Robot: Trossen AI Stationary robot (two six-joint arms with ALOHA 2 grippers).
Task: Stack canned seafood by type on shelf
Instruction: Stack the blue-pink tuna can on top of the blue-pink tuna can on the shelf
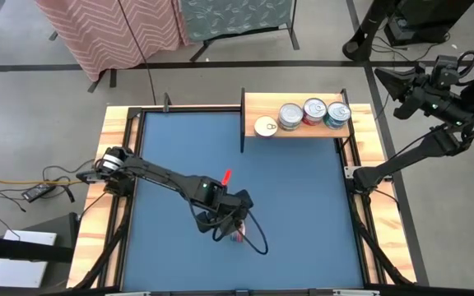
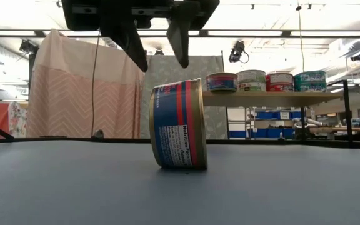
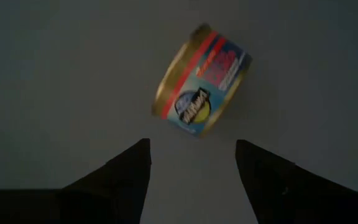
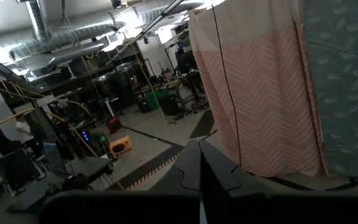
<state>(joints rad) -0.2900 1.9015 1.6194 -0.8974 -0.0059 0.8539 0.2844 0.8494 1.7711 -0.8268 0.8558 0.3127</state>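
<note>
My left gripper (image 2: 158,53) hangs directly above a short round tin with a blue-and-red label and gold rims (image 2: 178,124), fingers parted and holding nothing. The tin stands on its edge on the blue table surface (image 1: 303,205), near the table's middle and well apart from the light-wood shelf with dark metal uprights (image 1: 257,105) at the far right. Four tins occupy that shelf: a white-lidded tin (image 1: 266,127), a silver-lidded tin (image 1: 290,115), a red-sided tin (image 1: 314,110) and a teal-sided tin (image 1: 337,114), set in a row.

Step in hand, as I judge it: picking up the fallen tin. To do it well, I should descend with one finger on each flat end, since pads set on the curved side would likely roll it away. The jaws appear wide enough to straddle it.

My right gripper (image 4: 199,163) is parked beyond the table's right edge, fingers pressed together, empty.

View differences: the low view alone confirms the tin is on edge and shows the gap between fingertips and tin. My left wrist view shows the label face and how the tin sits askew to my fingers (image 3: 129,171). The high view places the shelf but partly hides the tin beneath my arm.
</note>
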